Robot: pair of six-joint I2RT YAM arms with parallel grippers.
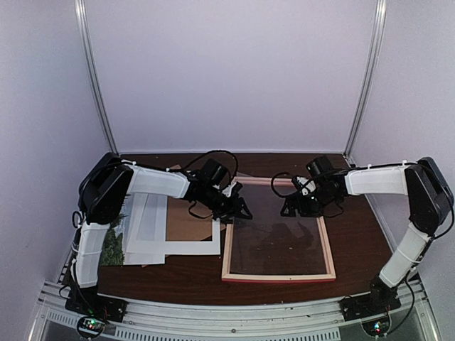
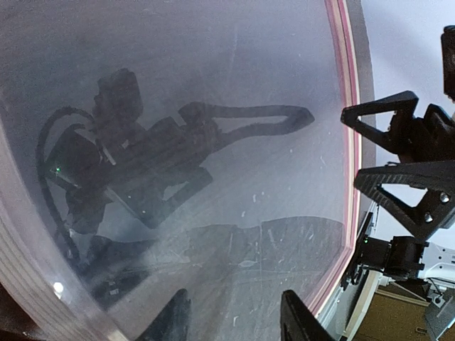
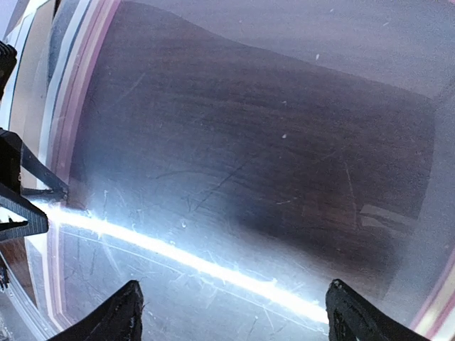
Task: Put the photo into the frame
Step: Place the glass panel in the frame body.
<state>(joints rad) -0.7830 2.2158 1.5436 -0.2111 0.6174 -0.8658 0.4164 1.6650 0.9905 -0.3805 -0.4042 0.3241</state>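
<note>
The frame (image 1: 278, 277) lies flat on the dark table, pale wood back up, with a pink edge along its near rail and a glass pane (image 1: 277, 245) inside. My left gripper (image 1: 239, 207) is open and empty over the frame's far left corner. In the left wrist view the left gripper (image 2: 238, 323) hovers above the glass, with the pink rail (image 2: 348, 106) at the right. My right gripper (image 1: 291, 207) is open and empty over the far part of the glass; the right wrist view shows the right gripper (image 3: 238, 320) just above it. The photo (image 1: 112, 246) lies at the far left, mostly hidden under white sheets.
A white mat (image 1: 193, 246) and a brown backing board (image 1: 186, 224) lie left of the frame. White sheets (image 1: 146, 224) overlap the photo. The two grippers face each other closely; the right one (image 2: 405, 163) shows in the left wrist view. Walls enclose the table.
</note>
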